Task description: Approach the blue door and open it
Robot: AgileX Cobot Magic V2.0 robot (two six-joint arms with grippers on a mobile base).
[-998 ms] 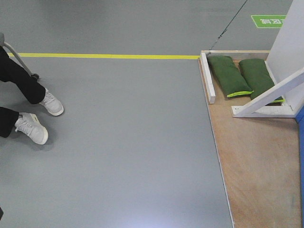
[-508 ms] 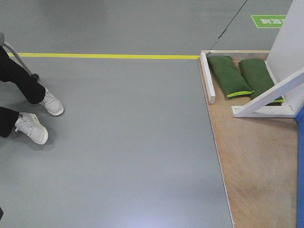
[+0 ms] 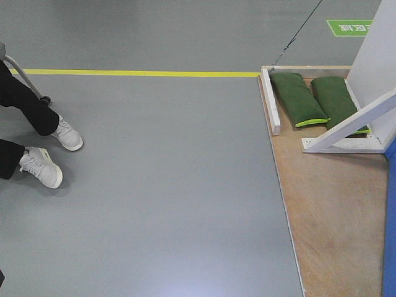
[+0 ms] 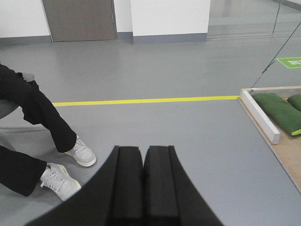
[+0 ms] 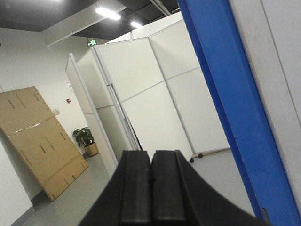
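The blue door (image 5: 230,84) shows as a tall glossy blue strip at the right of the right wrist view; its handle and lock are out of view. In the front view only a thin blue sliver of the door (image 3: 390,235) shows at the right edge, above the wooden base. My right gripper (image 5: 151,169) is shut with nothing in it, just left of the door's blue edge and apart from it. My left gripper (image 4: 143,165) is shut and empty too, and points over the grey floor.
A wooden base board (image 3: 334,223) holds white frame braces (image 3: 352,127), two green sandbags (image 3: 300,99) and a white panel (image 3: 377,55). A seated person's legs and white shoes (image 3: 43,167) are at the left. A yellow floor line (image 3: 142,73) crosses. White partitions (image 5: 141,94) and cardboard (image 5: 37,141) stand behind.
The blue sliver at the front view's right edge has grown a little wider, so the door has swung slightly further into view. Both grippers look unchanged.
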